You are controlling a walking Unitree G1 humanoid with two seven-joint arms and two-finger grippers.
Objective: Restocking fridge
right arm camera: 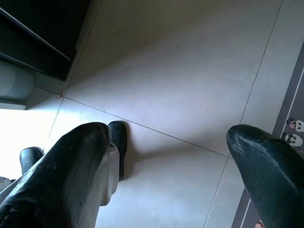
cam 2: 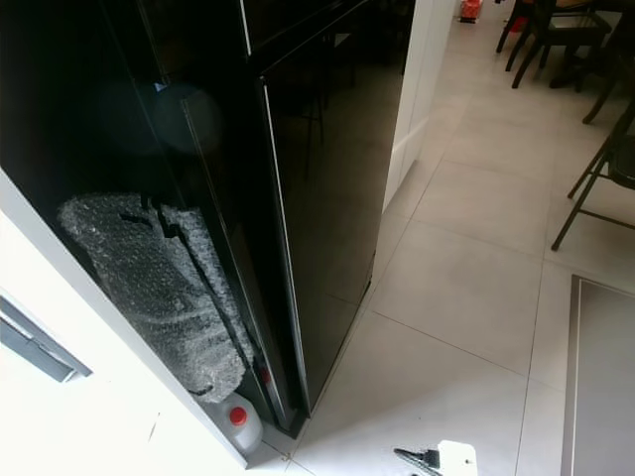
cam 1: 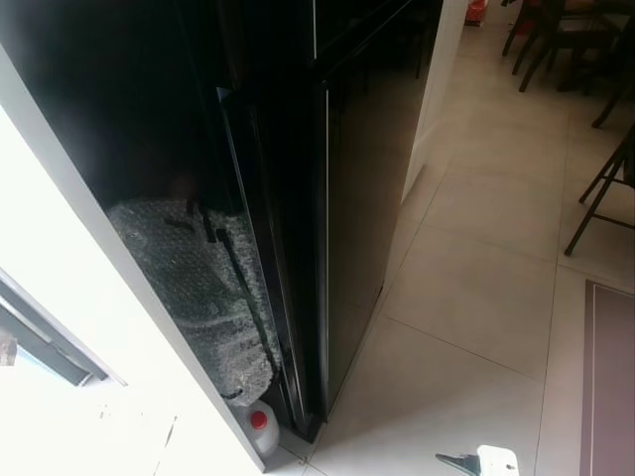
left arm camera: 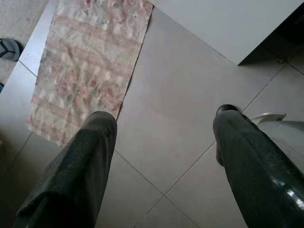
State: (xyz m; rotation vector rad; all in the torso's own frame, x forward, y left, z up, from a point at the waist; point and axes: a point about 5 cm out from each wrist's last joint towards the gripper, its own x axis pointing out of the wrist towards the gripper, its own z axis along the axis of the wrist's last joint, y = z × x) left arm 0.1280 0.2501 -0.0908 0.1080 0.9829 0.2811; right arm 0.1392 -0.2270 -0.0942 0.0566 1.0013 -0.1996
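Note:
A tall black fridge stands in front of me, seen from its side corner, with its glossy doors closed. My left gripper hangs over grey floor tiles, its two black fingers spread open around nothing. My right gripper also hangs well above the tiles near the fridge, open and empty.
A bubble-wrapped bundle and a plastic jug with a red cap fill the gap between the fridge and a white surface. Dark chairs and a folding chair stand at right. A floor mat and a floral rug lie on the tiles.

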